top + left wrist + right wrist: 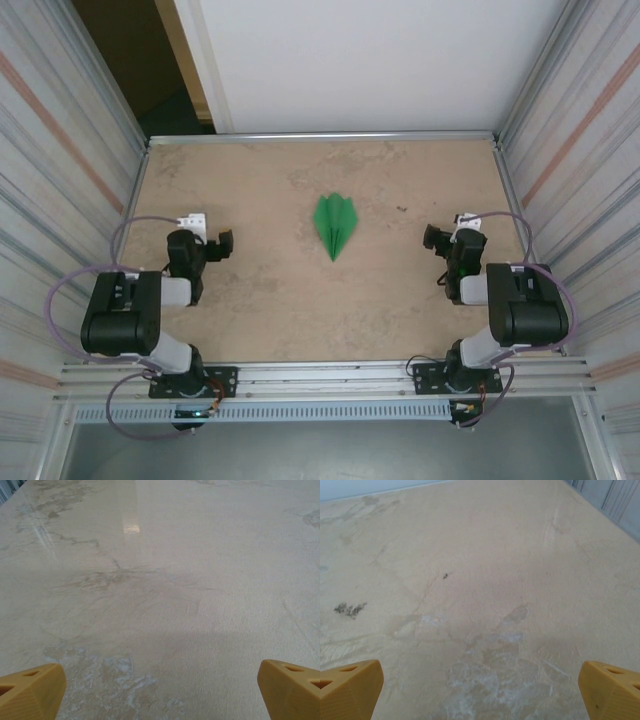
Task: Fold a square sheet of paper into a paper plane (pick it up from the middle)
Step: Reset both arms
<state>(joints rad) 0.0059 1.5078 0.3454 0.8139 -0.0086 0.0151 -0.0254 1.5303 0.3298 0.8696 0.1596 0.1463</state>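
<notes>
Left gripper [160, 692] and right gripper [480, 692]: we note both spread wide, empty; paper plane [334, 224] lies on table [260, 310] between them.

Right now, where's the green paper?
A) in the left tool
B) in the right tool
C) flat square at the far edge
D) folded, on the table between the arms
D: the paper plane lies on the table, with the left tool and right tool open and empty.
</notes>
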